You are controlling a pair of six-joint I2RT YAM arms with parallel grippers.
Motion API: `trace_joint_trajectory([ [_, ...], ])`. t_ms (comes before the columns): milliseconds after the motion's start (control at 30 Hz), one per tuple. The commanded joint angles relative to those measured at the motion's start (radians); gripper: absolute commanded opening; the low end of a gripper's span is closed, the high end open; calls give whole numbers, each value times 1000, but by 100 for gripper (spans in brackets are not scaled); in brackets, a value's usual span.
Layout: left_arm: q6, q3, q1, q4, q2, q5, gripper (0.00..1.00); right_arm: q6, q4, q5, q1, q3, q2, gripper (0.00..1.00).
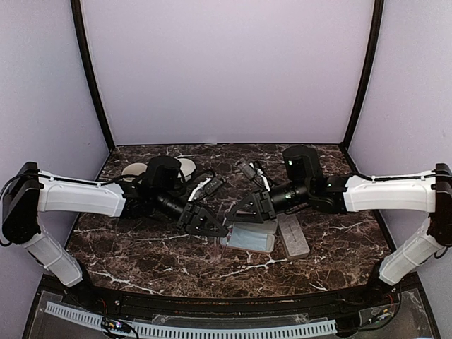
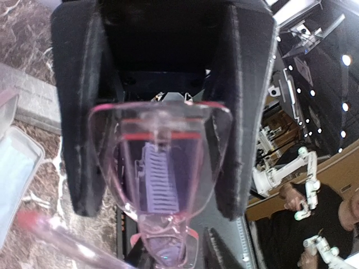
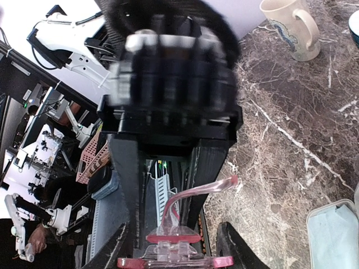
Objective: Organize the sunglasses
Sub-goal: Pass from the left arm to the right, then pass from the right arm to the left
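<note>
The red-framed sunglasses (image 2: pixel 160 162), a slim pair with pink-tinted clear lenses, are hanging above the middle of the desk, between the tips of the two arms (image 1: pixel 223 239). They are hanging over the left end of the open case.

The left gripper (image 2: pixel 157 210) is letting go of them. In the left wrist view one lens is showing across the gap between the black fingers (image 2: pixel 84 140), with its edges overlapping both inner edges. In the top view the left gripper (image 1: pixel 212 227) is pointing down and to the right.

The right gripper (image 3: pixel 176 252) is facing it head-on (image 1: pixel 239 214). In the right wrist view the red frame bar (image 3: pixel 174 260) is spanning the gap between its own fingers and one curved temple is rising behind. Whether these jaws are clamping the frame or only bracketing it cannot be told.

The pale grey oblong case (image 1: pixel 252 238) is lying open on the dark white-veined marble desk (image 1: pixel 141 247), with a light-blue cloth (image 3: pixel 336 238) showing inside. A second pale oblong piece (image 1: pixel 293 235) is lying just beside it on the right. A cream ceramic mug (image 3: pixel 291 28) is standing upright well apart, towards the far side.
</note>
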Motion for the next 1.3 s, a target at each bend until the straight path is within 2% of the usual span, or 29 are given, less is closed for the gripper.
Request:
trace_joint_trajectory([
  [0,1,-9,-3,6,-18,-23,47,20,33,28,-21,-23,-34,36],
  [100,8,-14,-2,4,-29,-55,63,32,36,38,-29,-37,-41,34],
  [233,17,-16,0,-22,-53,-150,75,61,39,63,-39,-48,-45,31],
  [433,14,-32,-4,-95,-134,-438,86,166,12,184,-57,-49,-38,27],
  [567,29,-64,-39,-114,-204,-646,97,227,5,257,-59,-55,-35,26],
  [667,43,-62,-70,-141,-206,-750,97,247,3,292,-60,-58,-35,26],
  [1000,56,60,-162,-237,-77,-928,96,262,-12,345,-59,-60,-39,25],
  [1267,66,136,-189,-239,0,-921,76,267,-4,351,-59,-63,-26,25],
])
